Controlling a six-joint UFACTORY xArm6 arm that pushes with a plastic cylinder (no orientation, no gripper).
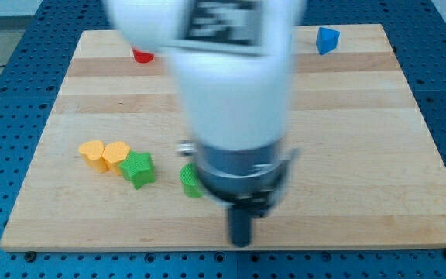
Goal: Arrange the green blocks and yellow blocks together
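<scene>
My tip low on the desk, right of the last stray green block

I carry no claw, so there is nothing to spread or press together; my tip [241, 242] sits near the desk's [362, 155] bottom edge, just below and to the view's right of the green cylinder [189, 180], which my arm partly hides. To do this well, I judge I should come level with that cylinder on its right and push it straight toward the view's left, slowly, so it meets the green star [138, 169] without scattering anything. The star touches the right yellow block [116, 155], which touches the left yellow block [92, 152]; the left one is a heart, the right one a hexagon.
</scene>
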